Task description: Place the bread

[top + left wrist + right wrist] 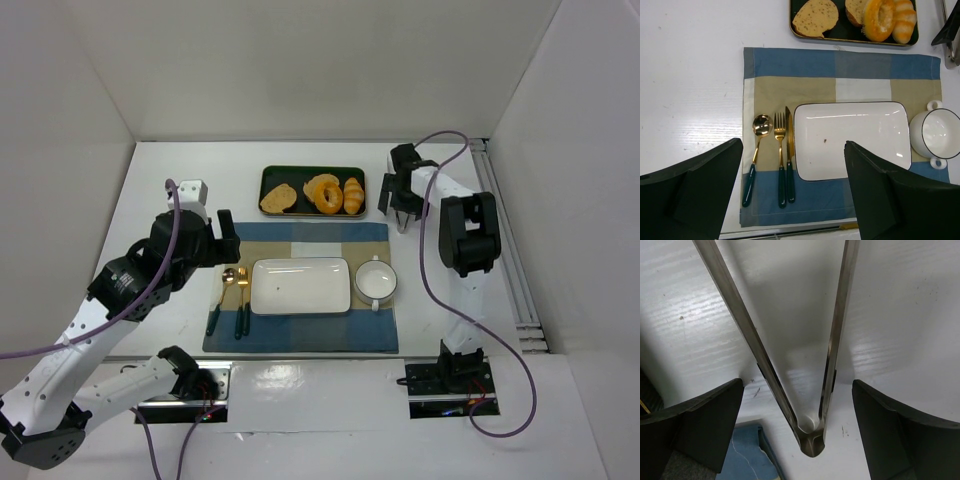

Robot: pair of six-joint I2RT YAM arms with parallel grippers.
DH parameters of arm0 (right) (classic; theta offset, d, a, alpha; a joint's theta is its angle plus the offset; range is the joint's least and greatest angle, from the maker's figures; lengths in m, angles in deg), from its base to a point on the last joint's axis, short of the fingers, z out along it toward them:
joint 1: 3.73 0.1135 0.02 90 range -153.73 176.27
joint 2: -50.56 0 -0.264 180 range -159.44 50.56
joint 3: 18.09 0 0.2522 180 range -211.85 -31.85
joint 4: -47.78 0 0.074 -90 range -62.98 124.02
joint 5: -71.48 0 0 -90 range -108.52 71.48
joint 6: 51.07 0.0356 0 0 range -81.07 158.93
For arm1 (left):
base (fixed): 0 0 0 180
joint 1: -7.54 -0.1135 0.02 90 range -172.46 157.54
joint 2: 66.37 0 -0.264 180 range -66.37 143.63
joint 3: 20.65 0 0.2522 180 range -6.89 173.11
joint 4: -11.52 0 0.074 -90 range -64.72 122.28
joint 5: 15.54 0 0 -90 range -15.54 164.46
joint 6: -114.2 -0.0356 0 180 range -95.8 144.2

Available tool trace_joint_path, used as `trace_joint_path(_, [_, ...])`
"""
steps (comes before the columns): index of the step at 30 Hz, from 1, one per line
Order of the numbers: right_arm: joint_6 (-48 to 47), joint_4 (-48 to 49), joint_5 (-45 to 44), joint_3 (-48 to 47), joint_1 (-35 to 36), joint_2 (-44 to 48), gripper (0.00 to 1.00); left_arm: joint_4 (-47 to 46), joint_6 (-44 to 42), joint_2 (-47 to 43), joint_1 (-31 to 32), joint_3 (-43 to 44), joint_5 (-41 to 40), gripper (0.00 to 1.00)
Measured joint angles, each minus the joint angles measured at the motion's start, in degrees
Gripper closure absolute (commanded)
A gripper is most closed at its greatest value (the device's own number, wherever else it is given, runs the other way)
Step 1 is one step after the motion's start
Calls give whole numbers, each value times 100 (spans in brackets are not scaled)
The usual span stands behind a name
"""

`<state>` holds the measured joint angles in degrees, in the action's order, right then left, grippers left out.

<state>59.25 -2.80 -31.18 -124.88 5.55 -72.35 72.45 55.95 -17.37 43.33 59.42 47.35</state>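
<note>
The bread, a golden-orange ring, lies in the black tray at the back, between a toast slice and a croissant-like roll. It also shows at the top of the left wrist view. My right gripper is open right of the tray, over metal tongs that lie flat on the table. Its fingers straddle the tongs' hinge end without touching. My left gripper is open and empty, held above the placemat's left part.
A checked placemat holds a white rectangular plate, a white two-handled bowl, and a gold spoon, fork and knife at its left. Toast and a roll share the tray. A rail runs along the right wall.
</note>
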Motion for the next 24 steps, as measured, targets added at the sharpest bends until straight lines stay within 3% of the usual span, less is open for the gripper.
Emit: trace_joint_path(24, [98, 201, 138, -516, -181, -409, 10, 153, 15, 2, 0, -85, -2, 4])
